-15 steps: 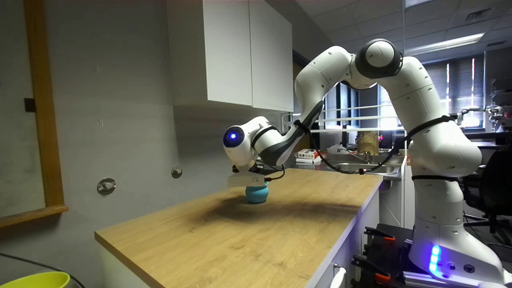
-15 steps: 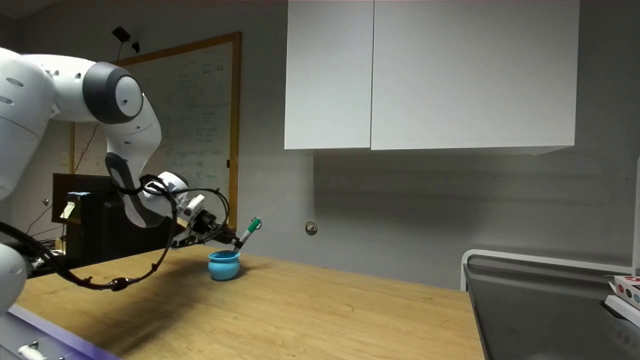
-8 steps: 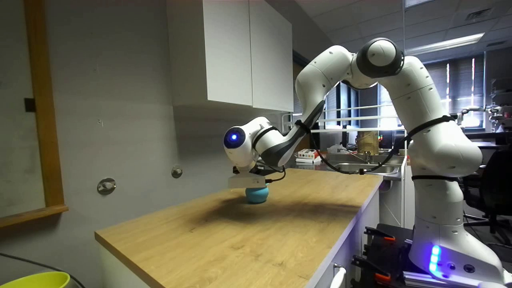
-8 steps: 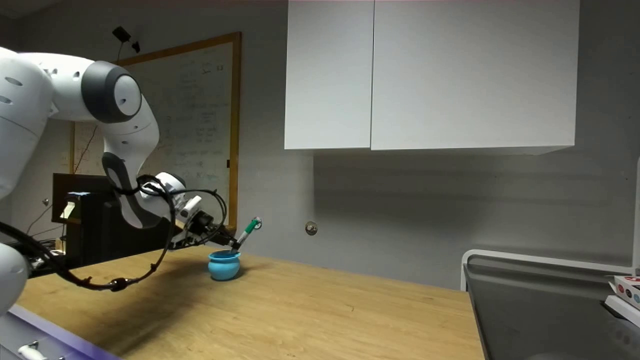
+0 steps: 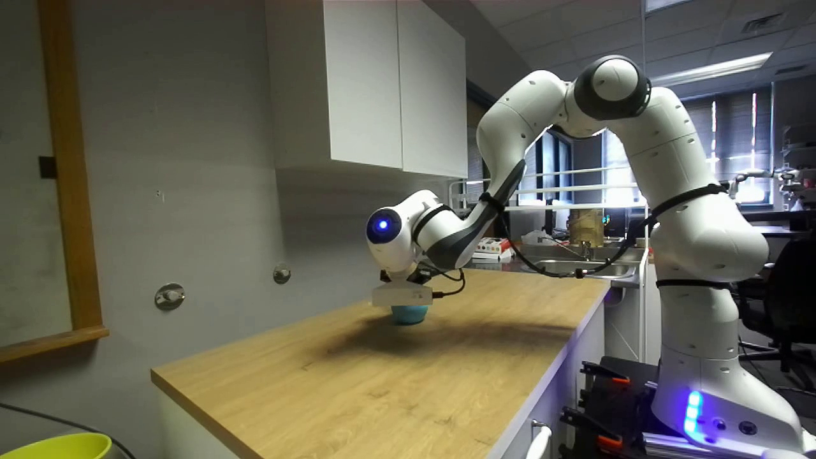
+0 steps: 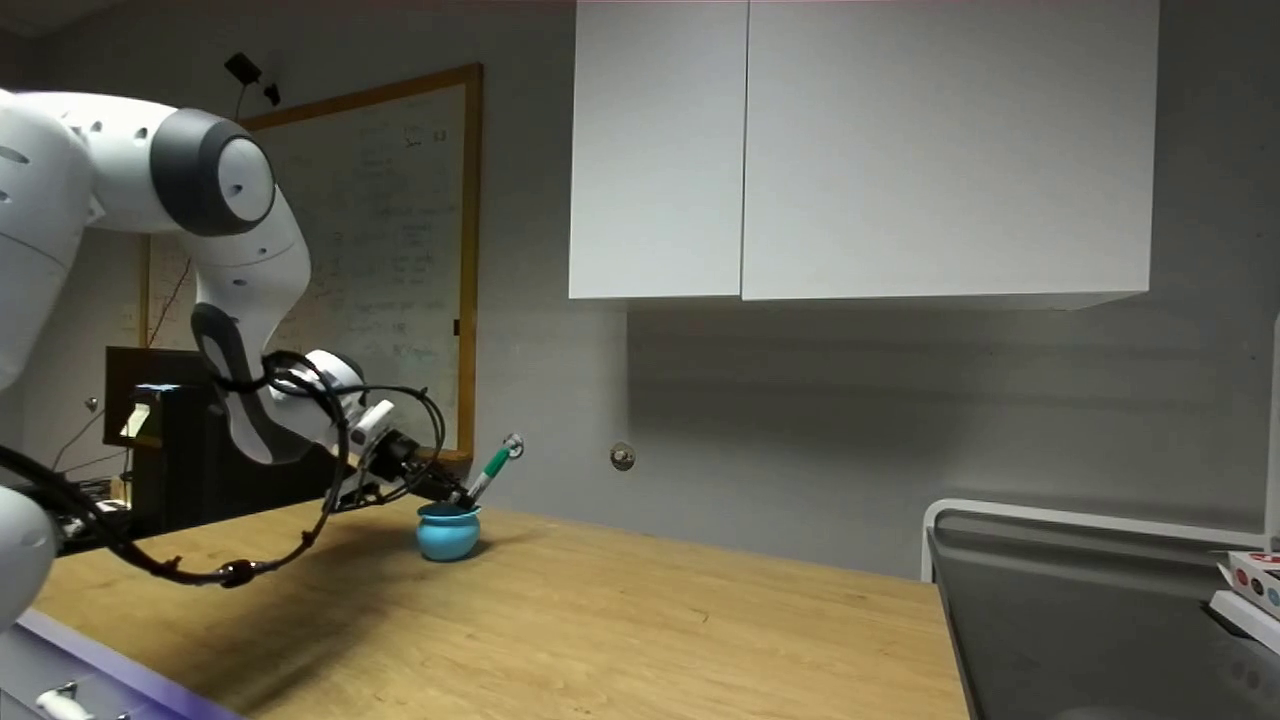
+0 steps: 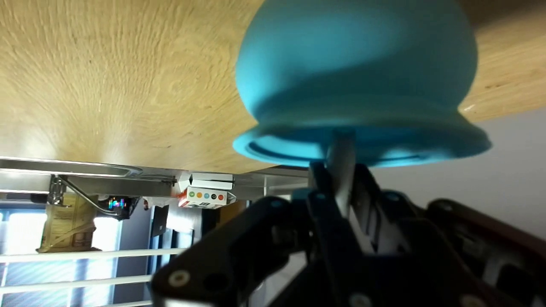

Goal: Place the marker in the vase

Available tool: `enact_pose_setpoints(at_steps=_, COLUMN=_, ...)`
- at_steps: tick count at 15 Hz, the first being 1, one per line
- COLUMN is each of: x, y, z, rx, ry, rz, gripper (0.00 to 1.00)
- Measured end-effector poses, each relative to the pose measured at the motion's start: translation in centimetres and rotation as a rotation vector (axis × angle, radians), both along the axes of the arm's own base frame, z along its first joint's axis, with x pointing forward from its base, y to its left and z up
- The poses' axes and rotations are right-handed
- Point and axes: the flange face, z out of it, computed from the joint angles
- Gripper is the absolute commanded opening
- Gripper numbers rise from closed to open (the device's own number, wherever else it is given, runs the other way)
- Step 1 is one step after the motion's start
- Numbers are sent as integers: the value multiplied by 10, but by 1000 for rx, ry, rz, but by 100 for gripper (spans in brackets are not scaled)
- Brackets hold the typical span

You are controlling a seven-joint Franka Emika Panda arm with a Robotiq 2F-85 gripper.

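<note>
Gripper (image 6: 464, 498): black, its two fingers (image 7: 324, 204) clenched on the marker (image 6: 491, 468), one to each side. Tips close to the rim of the vase (image 7: 358, 64); whether they touch it cannot be told.

Marker: one, pale body, green upper end. Held at a tilt, green end up and clear of the grip. Lower end within the mouth of the vase, as the wrist view shows (inverted, that one: vase at top, mouth facing down). Blurred there; depth of the tip not readable.

Vase: one, turquoise-blue, squat and round, flared rim. Upright on the counter (image 5: 382, 395); upper part hidden behind the wrist in an exterior view.

Arm (image 6: 240, 260): white with dark grey joints, bent down to the vase in both exterior views. Black cable (image 6: 238, 572) strapped along it. Blue lamps (image 5: 383, 225) lit at wrist and base.

Counter: wood-grain top.

Cabinet (image 6: 940, 150): white, on the grey wall (image 6: 560, 380) above the counter.

Whiteboard (image 6: 380, 220): wood-framed, faint writing, behind the arm in an exterior view.

Sink (image 5: 613, 270): steel, beyond the counter's end.

Box (image 7: 204, 197): white, coloured dots, near the sink.

Container (image 5: 60, 446): yellow-green, cut by the lower corner of an exterior view.
</note>
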Motion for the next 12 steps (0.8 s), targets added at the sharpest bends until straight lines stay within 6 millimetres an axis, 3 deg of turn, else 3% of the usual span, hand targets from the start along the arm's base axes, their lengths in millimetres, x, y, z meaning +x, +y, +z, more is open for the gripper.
enact_pose_setpoints(at_steps=2, x=-4, y=-1, z=-1, rx=0, ry=-1, rz=-3, gripper=20)
enact_pose_setpoints(at_steps=3, x=-6, y=-1, z=-2, rx=0, ry=-1, rz=-3, gripper=43)
enact_pose_setpoints(at_steps=6, x=-9, y=-1, z=0, rx=0, ry=-2, rz=0, gripper=53)
enact_pose_setpoints(at_steps=12, x=-10, y=1, z=7, rx=3, ry=-14, rz=3, gripper=97)
